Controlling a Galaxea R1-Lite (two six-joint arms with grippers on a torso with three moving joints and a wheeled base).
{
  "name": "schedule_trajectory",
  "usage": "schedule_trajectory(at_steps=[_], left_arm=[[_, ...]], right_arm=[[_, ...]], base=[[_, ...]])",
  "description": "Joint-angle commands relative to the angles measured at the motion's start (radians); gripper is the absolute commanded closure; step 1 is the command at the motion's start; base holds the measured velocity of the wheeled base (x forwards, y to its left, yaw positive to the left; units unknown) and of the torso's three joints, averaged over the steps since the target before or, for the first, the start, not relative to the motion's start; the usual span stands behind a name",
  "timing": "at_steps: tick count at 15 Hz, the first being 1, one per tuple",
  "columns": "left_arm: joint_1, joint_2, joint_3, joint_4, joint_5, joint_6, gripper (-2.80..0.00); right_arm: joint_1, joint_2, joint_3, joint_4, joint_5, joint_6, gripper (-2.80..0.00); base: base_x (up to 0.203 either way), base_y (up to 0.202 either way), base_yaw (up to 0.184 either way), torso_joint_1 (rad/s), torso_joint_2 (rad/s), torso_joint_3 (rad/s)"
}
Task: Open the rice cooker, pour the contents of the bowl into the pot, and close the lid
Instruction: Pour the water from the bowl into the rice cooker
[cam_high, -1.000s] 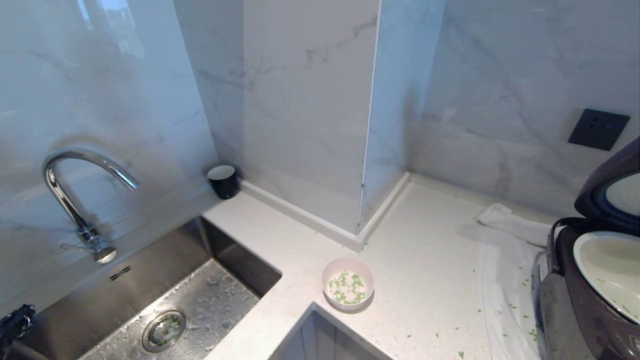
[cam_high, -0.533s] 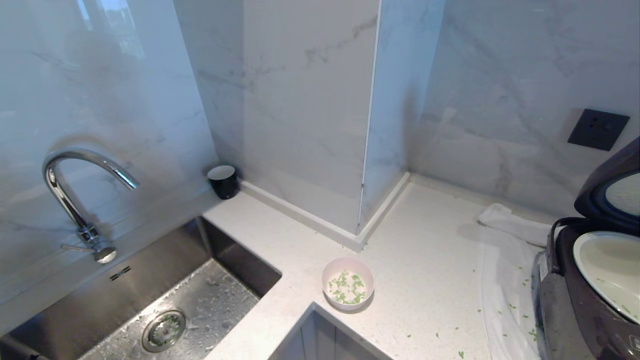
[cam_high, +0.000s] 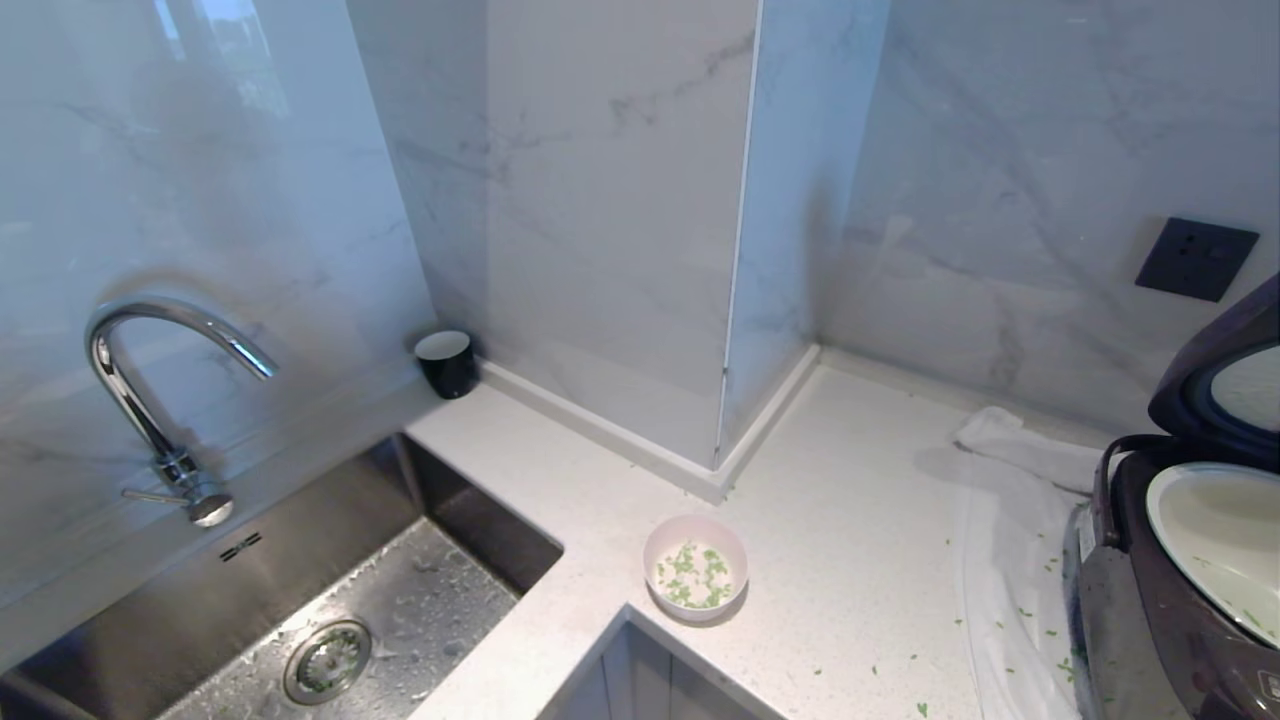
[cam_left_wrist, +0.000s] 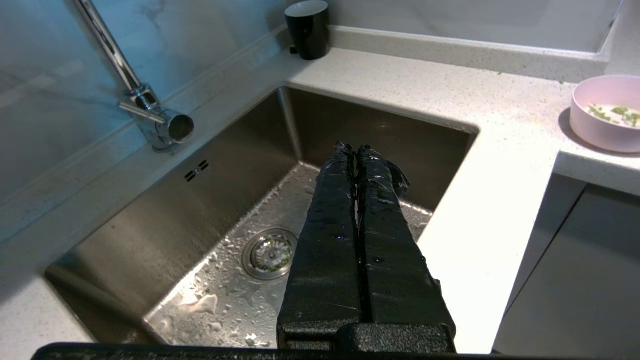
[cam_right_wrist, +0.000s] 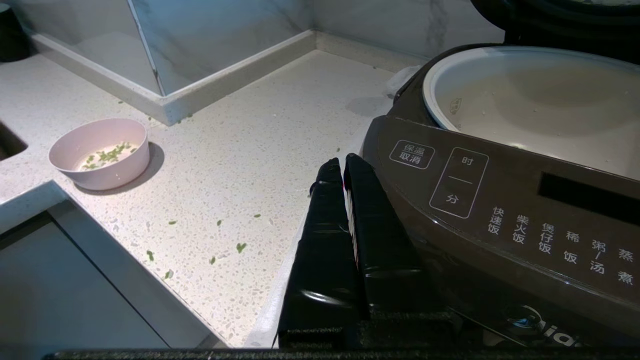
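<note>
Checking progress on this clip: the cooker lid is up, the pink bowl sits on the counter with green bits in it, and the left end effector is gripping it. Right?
Not quite. The left end effector is shut on nothing, over the sink, as the left wrist view shows. The lid is up, and the pink bowl sits on the counter with green bits in it.

Cool, even daylight fills the scene, and a window reflects as a pale glare patch on the glossy wall panel (cam_high: 200, 150) above the faucet (cam_high: 150, 390). The bowl (cam_high: 696, 566) casts a soft shadow on the counter (cam_high: 850, 520). Straight lines bow towards the head view's edges; all views are sharp.
</note>
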Motion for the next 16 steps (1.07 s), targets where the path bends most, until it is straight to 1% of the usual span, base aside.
schedule_trajectory(at_steps=[1, 2, 6, 7, 16], left_arm=[[0.000, -0.003, 0.002, 0.007, 0.002, -0.007, 0.00], [0.000, -0.004, 0.002, 0.007, 0.017, -0.008, 0.00], [0.000, -0.002, 0.002, 0.005, 0.026, -0.013, 0.00], [0.000, -0.003, 0.002, 0.005, 0.028, -0.028, 0.00], [0.000, -0.002, 0.002, 0.007, 0.023, -0.031, 0.00]], right_arm=[[0.000, -0.001, 0.000, 0.000, 0.000, -0.001, 0.00], [0.000, 0.000, 0.000, 0.000, 0.000, -0.001, 0.00], [-0.001, 0.000, 0.000, 0.000, 0.000, -0.001, 0.00], [-0.001, 0.000, 0.000, 0.000, 0.000, -0.001, 0.00], [0.000, 0.000, 0.000, 0.000, 0.000, -0.001, 0.00]], base=[[0.000, 0.000, 0.000, 0.000, 0.00, 0.000], [0.000, 0.000, 0.000, 0.000, 0.00, 0.000], [0.000, 0.000, 0.000, 0.000, 0.00, 0.000], [0.000, 0.000, 0.000, 0.000, 0.00, 0.000], [0.000, 0.000, 0.000, 0.000, 0.00, 0.000]])
